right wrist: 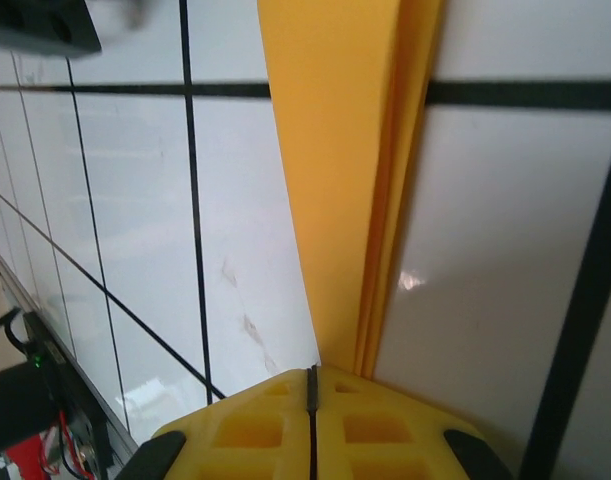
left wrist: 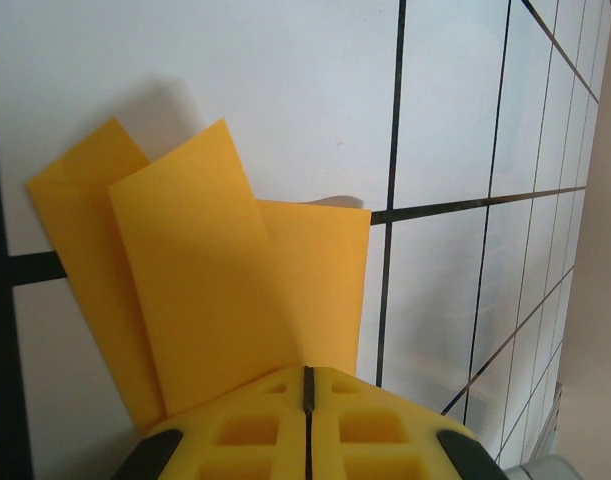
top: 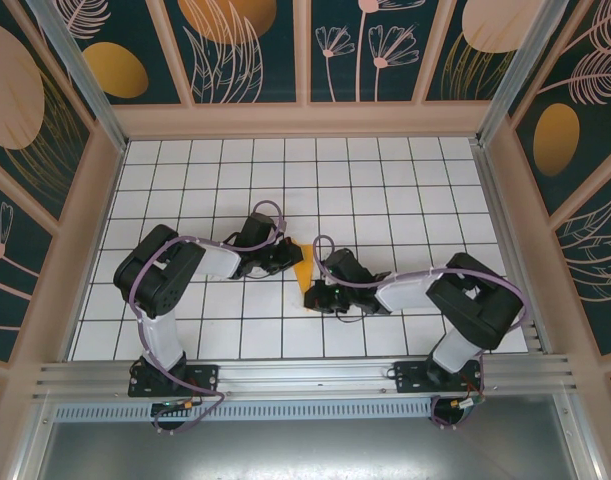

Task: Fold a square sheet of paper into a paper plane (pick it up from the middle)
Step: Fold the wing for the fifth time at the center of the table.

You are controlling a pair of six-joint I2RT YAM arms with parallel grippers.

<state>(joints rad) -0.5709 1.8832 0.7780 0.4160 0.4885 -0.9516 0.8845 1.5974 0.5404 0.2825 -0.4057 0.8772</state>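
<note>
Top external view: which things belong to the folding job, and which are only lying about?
Job: folded paper sheet; left gripper and right gripper, both shut on it.
Not the job: tiled table, painted walls, metal rail.

Orange-yellow paper [left wrist: 205, 290]; white, black-gridded table [top: 390, 205]; yellow left fingers [left wrist: 235, 435].
</note>
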